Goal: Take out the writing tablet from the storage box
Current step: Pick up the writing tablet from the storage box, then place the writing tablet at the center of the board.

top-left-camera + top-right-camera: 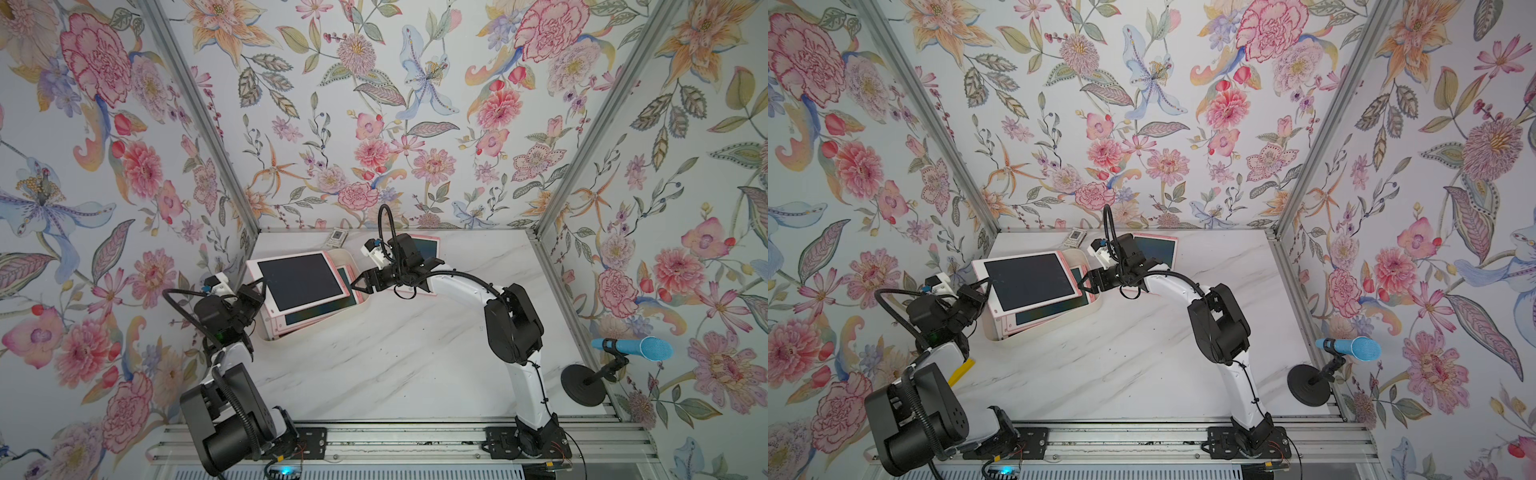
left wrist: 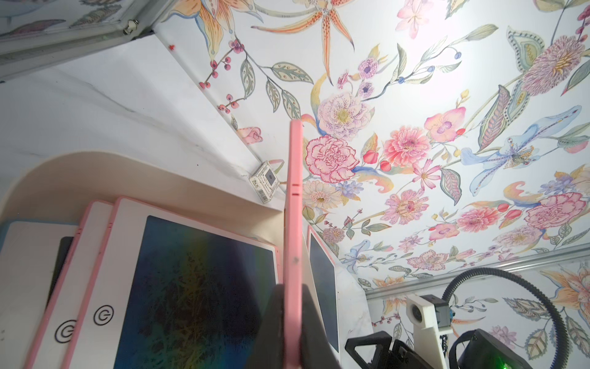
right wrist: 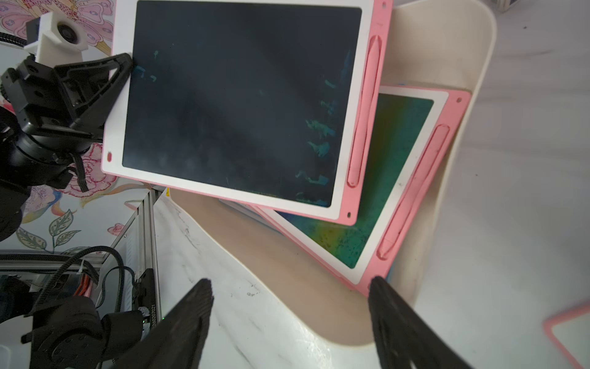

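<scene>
Top views overhead; wrist views share storage box.

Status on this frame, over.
Left gripper shut on edge of writing tablet. Right gripper open, empty, at end of storage box. Tablet raised over box; more tablets underneath. Nothing blocking.

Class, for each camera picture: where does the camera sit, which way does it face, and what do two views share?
Top views: high over the robot's end, looking down on the table; left gripper and right gripper show.
Left wrist: behind the left gripper, facing along the tablet it grips.
Right wrist: behind the open right gripper, facing into the box.
Shared: both wrist views show tablet and box.
</scene>
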`<state>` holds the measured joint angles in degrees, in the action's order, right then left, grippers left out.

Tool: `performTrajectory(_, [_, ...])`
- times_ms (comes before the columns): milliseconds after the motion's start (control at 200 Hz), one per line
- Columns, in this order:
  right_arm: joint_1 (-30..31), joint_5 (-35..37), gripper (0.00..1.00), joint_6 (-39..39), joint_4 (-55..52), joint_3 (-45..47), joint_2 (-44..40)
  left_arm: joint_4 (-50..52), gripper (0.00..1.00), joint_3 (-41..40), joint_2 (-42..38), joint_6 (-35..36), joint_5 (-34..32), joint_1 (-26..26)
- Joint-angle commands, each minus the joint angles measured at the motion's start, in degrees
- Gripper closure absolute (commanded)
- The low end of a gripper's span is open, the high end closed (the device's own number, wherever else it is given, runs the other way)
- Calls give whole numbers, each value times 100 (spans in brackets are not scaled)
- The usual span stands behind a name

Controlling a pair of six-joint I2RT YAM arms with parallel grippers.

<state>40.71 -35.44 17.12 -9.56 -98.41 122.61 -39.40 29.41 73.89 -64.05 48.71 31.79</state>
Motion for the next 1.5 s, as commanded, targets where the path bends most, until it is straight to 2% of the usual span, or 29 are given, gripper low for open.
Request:
performTrajectory(0, [7, 72, 25, 496, 458, 306, -375, -830, 100, -108, -185, -589, 15, 28])
performTrajectory(155, [44, 17, 28, 1280, 1281, 1015, -668, -1194, 100, -301, -375, -1072, -116, 27])
performTrajectory(275, [44, -24, 31, 2214, 2165, 1638, -933, -1628, 100, -543, -616, -1643, -227, 29])
performTrajectory(460, [97, -21, 34, 3439, 3869, 2524, -1146, -1392, 100, -1026, -1335, -1908, -554, -83])
performTrajectory(625, [296, 109, 39, 4323, 5158, 2984, -1022, -997, 100, -1570, -2187, -2046, -1073, -418])
performTrajectory(751, [519, 371, 39, 4462, 5354, 3104, -1002, -539, 100, -1620, -2575, -1910, -1418, -845])
performTrajectory(1096, [792, 753, 42, 4791, 5845, 3400, -865, -902, 100, -1771, -2419, -2128, -1944, -1484])
performTrajectory(1306, [901, 989, 45, 4868, 6002, 3616, -967, -1021, 100, -1703, -2275, -2204, -2021, -1519])
performTrajectory(1496, [899, 934, 46, 5306, 6582, 3516, -635, -1146, 100, -1702, -2216, -2334, -2037, -1588])
